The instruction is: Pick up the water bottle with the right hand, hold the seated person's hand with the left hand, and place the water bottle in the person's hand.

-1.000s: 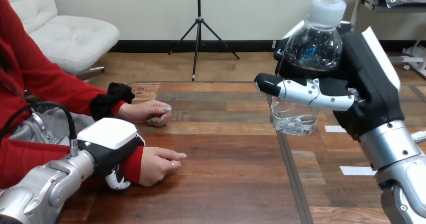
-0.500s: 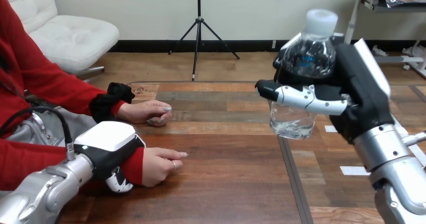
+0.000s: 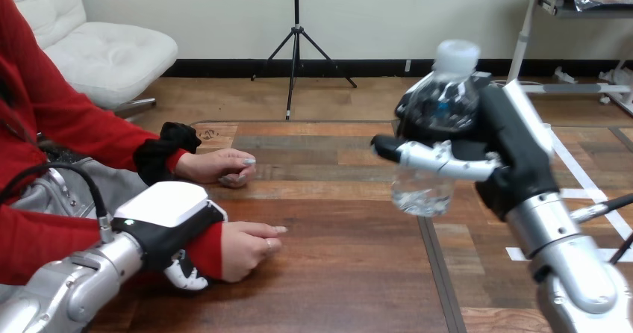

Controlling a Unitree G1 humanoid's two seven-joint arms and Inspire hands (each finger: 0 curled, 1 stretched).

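right hand – fingers wrapped round water bottle, centre right | left hand – curled over person's wrist, lower left | change: water bottle now further left, lower

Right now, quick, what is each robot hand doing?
Left hand: closed round the person's wrist.
Right hand: closed round the water bottle, holding it.

Bright, even indoor light
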